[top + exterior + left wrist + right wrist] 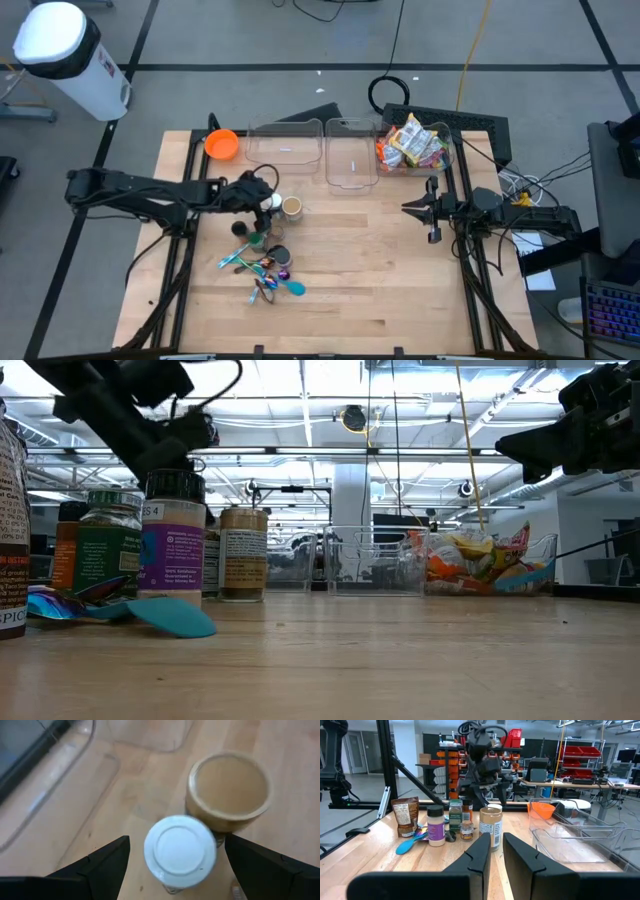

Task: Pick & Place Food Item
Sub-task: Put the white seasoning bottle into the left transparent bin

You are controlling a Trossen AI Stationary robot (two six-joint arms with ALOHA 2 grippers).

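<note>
A cluster of spice jars stands upright on the wooden table (380,290), left of centre. My left gripper (268,200) is over them, open and slanting down. Its fingers stand either side of a small white-lidded jar (180,851) without touching it. A tan-lidded jar (229,790) stands just beyond, also seen as the tan-lidded jar (292,207) from above. My right gripper (432,212) hangs level at the table's right side, shut and with nothing in it; its fingers (520,857) point toward the jars.
Coloured spoons (268,278) lie near the jars on the near side. At the far edge stand an orange bowl (222,144), two clear bins (352,160) and a bin of snack packets (412,143). Bare wood lies at centre and front right.
</note>
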